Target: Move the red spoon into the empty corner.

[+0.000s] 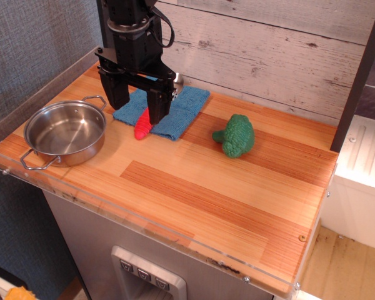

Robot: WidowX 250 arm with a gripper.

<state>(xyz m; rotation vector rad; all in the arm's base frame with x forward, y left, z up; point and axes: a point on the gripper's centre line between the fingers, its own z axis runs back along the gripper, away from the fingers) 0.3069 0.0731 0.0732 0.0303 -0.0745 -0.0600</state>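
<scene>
Observation.image gives us a high, angled look down on the striped wooden worktop (194, 206), which is rimmed by a clear plastic strip along its near edge. We see the black robot arm's fingers (139, 107) hanging over the far left part of the surface, one finger on each side of the red spoon (142, 127). The fingers stand apart, and they do not grip the spoon, but we cannot tell whether they touch it, since its upper end is hidden between them. The spoon lies partly on the near edge of a blue cloth (175, 112), with its rounded tip reaching onto the bare wood.

A steel pot (65, 132) with two loop handles sits at the left end of the worktop, near the cloth but apart from it. We see nothing inside it, only the shiny bottom.

A green knobbly toy (235, 135) lies to the right of the cloth, well apart from the spoon. The empty corner (281, 250) at the near right is bare wood, far from the spoon.
</scene>
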